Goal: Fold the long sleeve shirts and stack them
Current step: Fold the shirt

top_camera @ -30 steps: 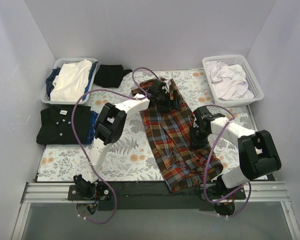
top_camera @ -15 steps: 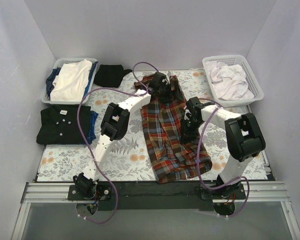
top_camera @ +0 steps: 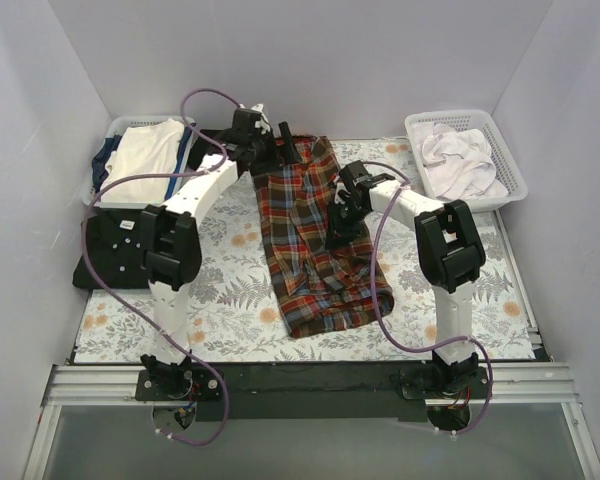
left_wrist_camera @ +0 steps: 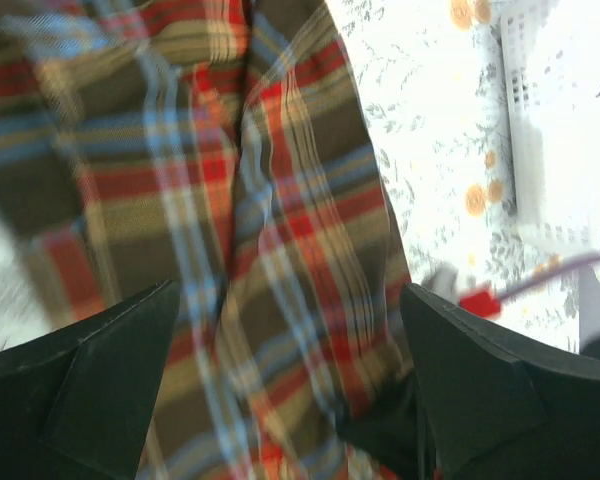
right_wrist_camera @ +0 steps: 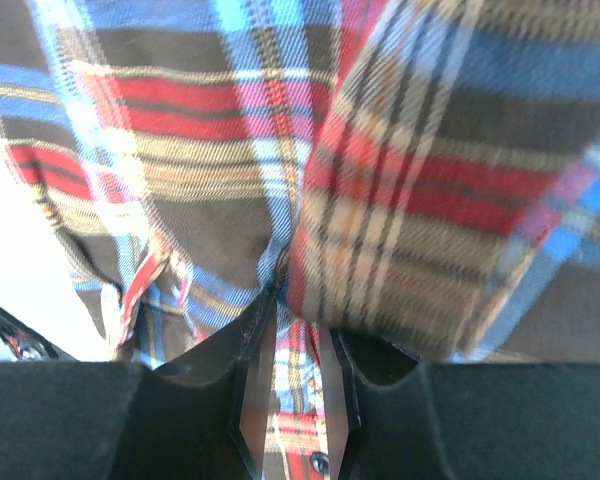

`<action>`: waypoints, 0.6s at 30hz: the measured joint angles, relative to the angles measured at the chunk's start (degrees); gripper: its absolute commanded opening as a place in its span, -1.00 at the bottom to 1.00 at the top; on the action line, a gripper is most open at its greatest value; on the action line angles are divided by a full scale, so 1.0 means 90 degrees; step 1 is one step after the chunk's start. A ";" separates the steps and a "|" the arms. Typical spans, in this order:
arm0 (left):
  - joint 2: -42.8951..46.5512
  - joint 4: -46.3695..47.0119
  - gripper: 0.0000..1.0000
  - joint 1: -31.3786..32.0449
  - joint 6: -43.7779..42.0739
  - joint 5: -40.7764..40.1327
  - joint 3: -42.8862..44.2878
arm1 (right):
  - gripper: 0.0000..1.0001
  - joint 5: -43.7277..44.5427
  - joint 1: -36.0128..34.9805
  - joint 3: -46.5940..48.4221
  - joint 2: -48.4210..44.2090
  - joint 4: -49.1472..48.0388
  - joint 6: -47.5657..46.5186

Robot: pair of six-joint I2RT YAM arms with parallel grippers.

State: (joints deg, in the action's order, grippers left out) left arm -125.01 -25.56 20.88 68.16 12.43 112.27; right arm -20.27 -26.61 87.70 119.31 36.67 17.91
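The red-orange plaid shirt (top_camera: pixel 315 240) lies lengthwise on the floral mat, collar end at the back. My left gripper (top_camera: pixel 278 150) hovers over the shirt's back left corner. In the left wrist view its fingers stand wide apart (left_wrist_camera: pixel 290 290) with blurred plaid cloth (left_wrist_camera: pixel 230 200) beneath them. My right gripper (top_camera: pixel 345 207) is at the shirt's right edge. In the right wrist view it (right_wrist_camera: pixel 298 318) is shut on a fold of the plaid cloth (right_wrist_camera: pixel 310 380). The black shirt (top_camera: pixel 120 250) lies folded at the left of the mat.
A white basket (top_camera: pixel 108 140) with white and blue clothes stands at the back left, with a small black garment (top_camera: pixel 215 152) beside it. A white basket (top_camera: pixel 515 170) of white cloth stands at the back right and shows in the left wrist view (left_wrist_camera: pixel 560 120). White walls enclose the table.
Both arms have swung left and towards the back. The plaid shirt has slid left and back across the mat with them. The left gripper now reaches the back left.
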 measured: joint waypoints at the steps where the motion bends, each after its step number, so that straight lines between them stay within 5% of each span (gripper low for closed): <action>1: 0.0350 -0.0085 0.84 -0.0056 -0.0039 -0.0058 -0.0277 | -0.37 0.0066 -0.0017 0.0070 -0.0022 -0.0017 0.0019; 6: 0.1943 -0.0095 0.84 0.0136 -0.0109 -0.0126 -0.2322 | -0.36 0.0600 -0.0058 -0.0187 -0.0687 -0.0002 -0.0041; 12: 0.2433 -0.0250 0.83 0.0580 0.0112 -0.0102 -0.4656 | -0.37 0.0957 -0.0046 -0.1304 -0.1695 0.0061 -0.0187; 18: 0.2946 -0.0248 0.83 0.0799 0.0379 -0.0151 -0.5676 | -0.38 0.0967 -0.0053 -0.2572 -0.1902 0.0112 -0.0279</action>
State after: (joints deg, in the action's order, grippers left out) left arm -98.50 -27.79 28.08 71.57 11.07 61.19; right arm -11.57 -27.09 64.55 102.19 37.67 15.40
